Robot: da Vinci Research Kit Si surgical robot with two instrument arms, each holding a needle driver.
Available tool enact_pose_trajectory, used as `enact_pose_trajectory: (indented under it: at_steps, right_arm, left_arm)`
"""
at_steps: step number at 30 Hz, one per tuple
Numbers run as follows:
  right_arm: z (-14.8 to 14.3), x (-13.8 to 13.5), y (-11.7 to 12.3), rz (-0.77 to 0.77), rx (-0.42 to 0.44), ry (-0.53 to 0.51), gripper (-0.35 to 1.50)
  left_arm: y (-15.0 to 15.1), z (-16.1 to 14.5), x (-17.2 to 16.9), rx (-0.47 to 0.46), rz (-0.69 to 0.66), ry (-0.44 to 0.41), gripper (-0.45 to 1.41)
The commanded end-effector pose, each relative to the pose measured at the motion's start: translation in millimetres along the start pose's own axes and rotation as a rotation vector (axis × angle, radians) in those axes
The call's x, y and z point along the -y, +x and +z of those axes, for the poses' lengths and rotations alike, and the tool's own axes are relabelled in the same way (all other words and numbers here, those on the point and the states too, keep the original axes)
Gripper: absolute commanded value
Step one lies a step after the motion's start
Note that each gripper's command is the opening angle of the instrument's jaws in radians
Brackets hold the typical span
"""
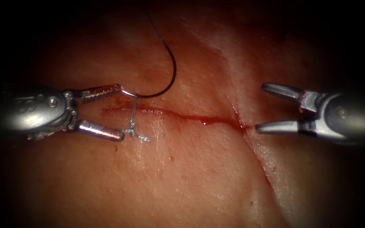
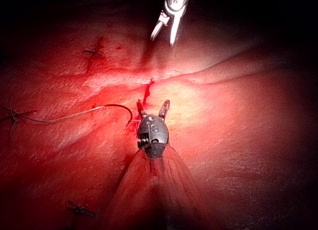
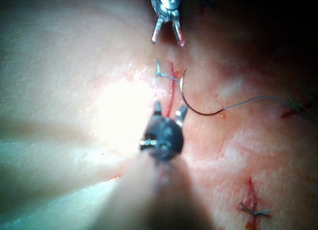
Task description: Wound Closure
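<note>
**Both tools open-jawed and empty, needle lying loose above the cut**

Left tool (image 1: 117, 113) sits at the left end of the cut, jaws spread wide, one above the wound line and one below, gripping nothing. The upper jaw tip is right beside the needle's end, perhaps touching it, but it has no hold. Over on the right, the right tool (image 1: 258, 107) is just as wide open and also empty, its lower jaw tip at the right end of the cut.

The needle (image 1: 172, 78) lies on the tissue (image 1: 182, 177) above the cut, its curve sweeping up from near the left tool's upper jaw and round toward the top of the endoscope view. Whether its tip is in the tissue near the stitch I cannot tell; most of the curve lies free on the surface. From the right wrist, the thread (image 3: 248, 101) trails off the needle's far end across the tissue.

Progress, as I judge it: one knotted stitch (image 1: 132, 122) crosses the cut (image 1: 191, 116) at its left end, short cut ends beside the knot. To the right of it, the cut looks unstitched all the way to the right tool, red fluid (image 1: 208, 120) along the line. So an early stage, most of the closing left.

Further out, other finished stitches (image 3: 252, 206) show on the tissue, well apart from this cut. Nothing stands between either tool and the needle.
</note>
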Motion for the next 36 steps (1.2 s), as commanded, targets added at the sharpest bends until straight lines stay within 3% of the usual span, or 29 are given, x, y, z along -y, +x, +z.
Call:
enact_pose_trajectory:
  at_steps: [1, 9, 12, 15, 19, 22, 29, 36]
  right_arm:
    - [0.9, 0.2, -0.2, 0.000, -0.004, 0.001, 0.47]
    - [0.7, 0.2, -0.2, -0.001, -0.005, 0.005, 0.59]
    - [0.7, 0.2, -0.2, 0.000, -0.010, -0.001, 0.59]
    - [0.7, 0.2, -0.1, 0.000, -0.010, 0.000, 0.59]
    - [0.8, 0.4, 0.2, 0.001, -0.010, 0.000, 0.59]
    - [0.9, 0.6, 0.4, 0.001, -0.010, 0.000, 0.59]
    - [1.0, 0.6, 0.4, 0.001, -0.010, 0.000, 0.59]
    - [1.0, 0.7, 0.5, 0.001, -0.010, 0.000, 0.59]
  left_arm:
    - [-0.5, 0.8, 0.0, -0.001, 0.000, 0.000, 0.42]
    - [-0.4, 1.2, 0.5, 0.006, -0.003, 0.034, 0.44]
    - [-0.4, 1.4, 1.4, 0.071, 0.001, 0.033, 0.49]
    - [-1.1, 1.7, 2.8, 0.210, 0.019, 0.038, 0.56]
    - [-1.1, 1.7, 4.4, 0.381, 0.054, 0.025, 0.56]
    - [-0.9, 1.6, 6.5, 0.488, 0.093, 0.004, 0.46]
    - [-1.2, 2.1, 8.2, 0.606, 0.165, -0.040, 0.37]
    - [-2.1, 2.5, 8.4, 0.617, 0.174, -0.059, 0.26]
